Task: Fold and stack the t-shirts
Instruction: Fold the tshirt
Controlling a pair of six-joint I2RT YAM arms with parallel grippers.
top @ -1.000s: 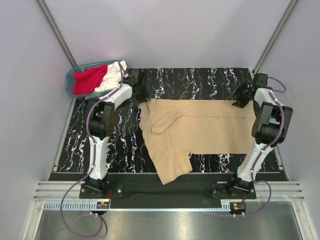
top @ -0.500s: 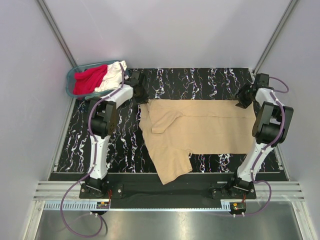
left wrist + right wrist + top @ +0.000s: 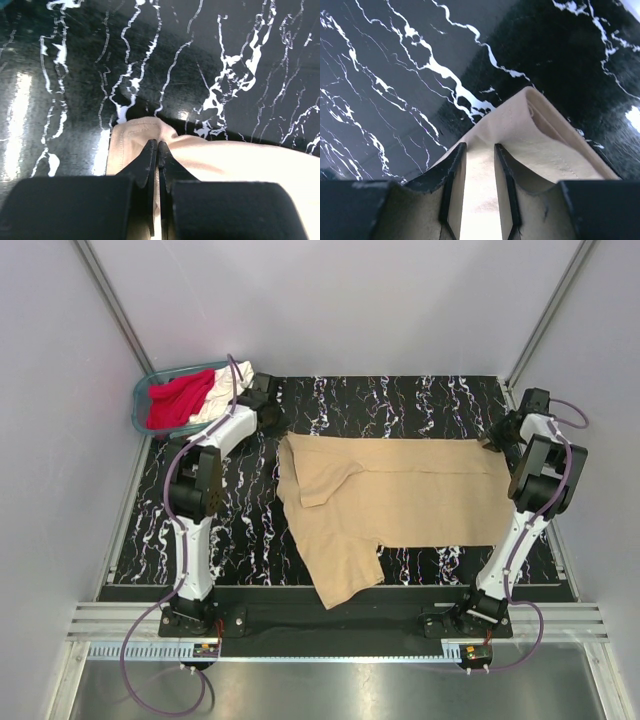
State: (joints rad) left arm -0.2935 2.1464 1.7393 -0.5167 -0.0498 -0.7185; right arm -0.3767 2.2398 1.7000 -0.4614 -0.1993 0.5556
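Note:
The tan t-shirt lies spread across the black marbled table, one part hanging over the near edge. My left gripper is at its far left corner. In the left wrist view that gripper is shut on a pinch of the tan cloth. My right gripper is at the far right corner. In the right wrist view its jaws stand apart, low astride the tan hem, with cloth in the gap. The red t-shirt and the white t-shirt lie in the basket.
The teal basket sits at the table's far left corner, just behind the left arm. Grey walls close in on the left, right and back. A metal rail runs along the near edge by the arm bases.
The left jaws have closed on the shirt's far left corner. The right jaws have narrowed around the far right corner. Both grippers shifted outward, and the shirt's far edge lies straighter.

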